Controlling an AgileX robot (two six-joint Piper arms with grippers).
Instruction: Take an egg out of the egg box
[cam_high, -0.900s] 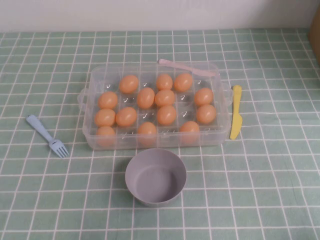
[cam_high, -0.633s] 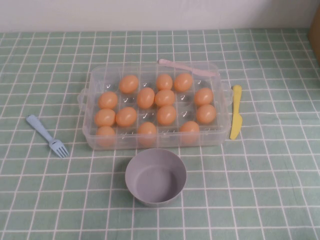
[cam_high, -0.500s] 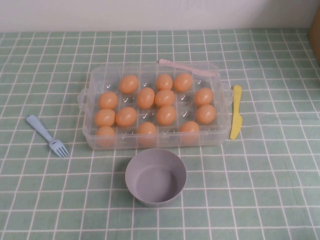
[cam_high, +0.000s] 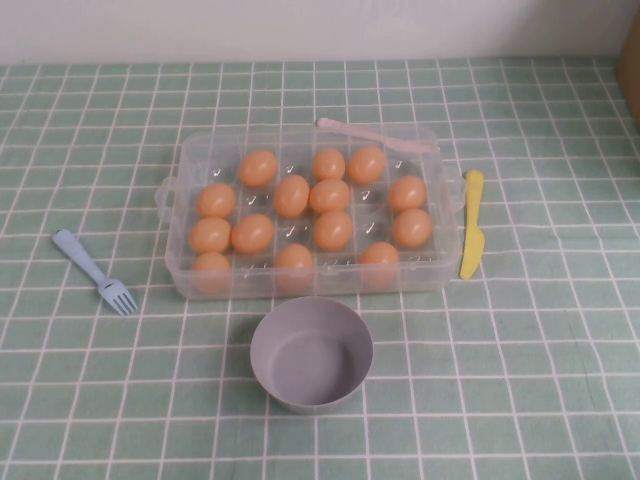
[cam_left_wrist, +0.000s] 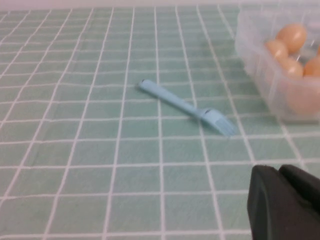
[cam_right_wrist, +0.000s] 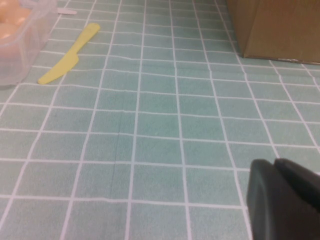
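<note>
The clear plastic egg box (cam_high: 200, 152) lies open in the middle of the green checked cloth, with a pink utensil (cam_high: 372, 134) on the cloth behind it. Several orange-tan eggs sit in its cells, one near the middle (cam_high: 332, 230). Neither gripper shows in the high view. In the left wrist view my left gripper (cam_left_wrist: 278, 173) is shut and empty, low over the cloth, well short of the egg box (cam_left_wrist: 255, 55). In the right wrist view my right gripper (cam_right_wrist: 274, 165) is shut and empty over the cloth, far from the box corner (cam_right_wrist: 20, 55).
A round grey-lilac bowl (cam_high: 311, 352) stands just in front of the box. A light blue fork (cam_high: 95, 272) lies left of it, also in the left wrist view (cam_left_wrist: 187, 107). A yellow plastic knife (cam_high: 472, 235) lies right. A cardboard box (cam_right_wrist: 275, 25) stands far right.
</note>
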